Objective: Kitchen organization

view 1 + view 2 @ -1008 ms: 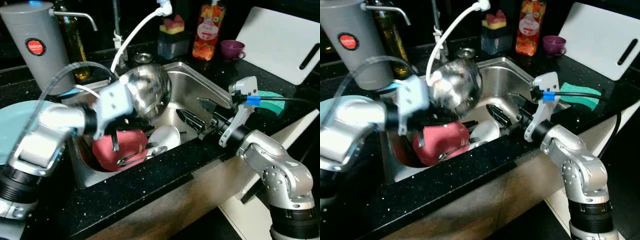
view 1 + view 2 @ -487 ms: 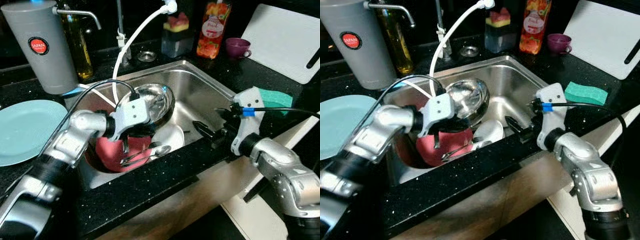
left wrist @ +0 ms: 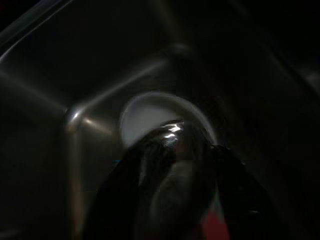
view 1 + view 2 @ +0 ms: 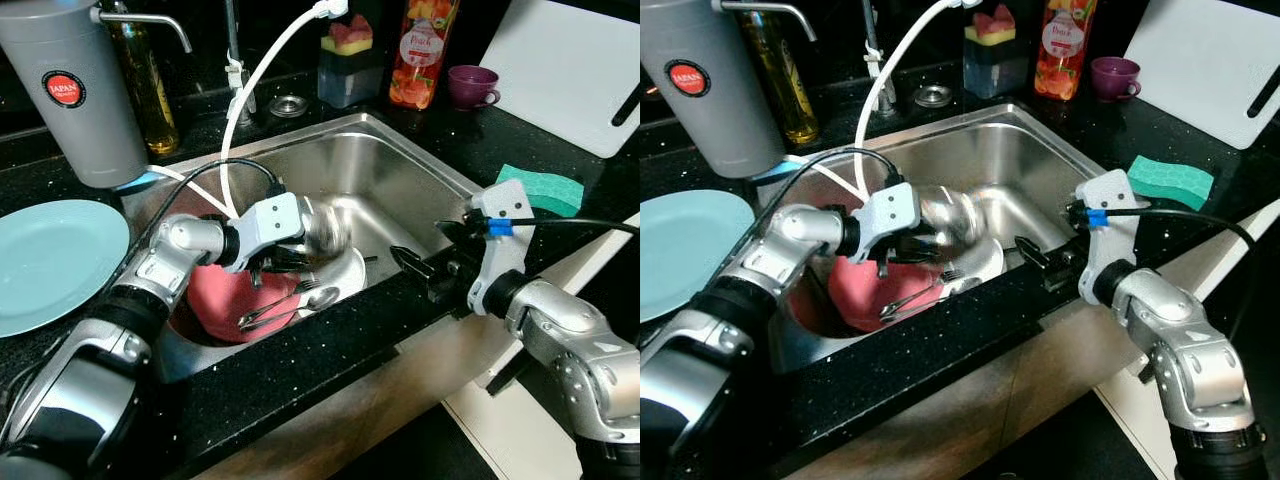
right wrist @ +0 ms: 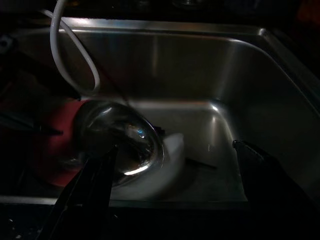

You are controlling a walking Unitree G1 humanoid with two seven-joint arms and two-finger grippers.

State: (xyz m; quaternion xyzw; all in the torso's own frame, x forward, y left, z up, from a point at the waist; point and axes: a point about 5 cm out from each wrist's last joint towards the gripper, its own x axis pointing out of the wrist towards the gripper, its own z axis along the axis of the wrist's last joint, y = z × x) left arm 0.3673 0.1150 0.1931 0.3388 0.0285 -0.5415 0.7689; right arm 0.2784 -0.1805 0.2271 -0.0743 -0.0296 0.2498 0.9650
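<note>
Looking down from the head: left end effector [image 4: 285, 262] clenched on steel bowl [image 4: 322, 232], low in sink [image 4: 400, 185] above red bowl [image 4: 222, 298] and white plate [image 4: 348, 272]. Right end effector [image 4: 420, 272] spread open at sink's 3 o'clock rim. Right wrist: bowl [image 5: 120, 142] at sink's 9 o'clock. Left wrist: dark, bowl [image 3: 170, 150] between fingers.

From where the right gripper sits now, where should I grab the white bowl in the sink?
Take the white bowl by its near rim, coming down from above. It lies tipped on the sink floor with the steel bowl and cutlery crowding its left side, so the right gripper has the freer approach.
</note>
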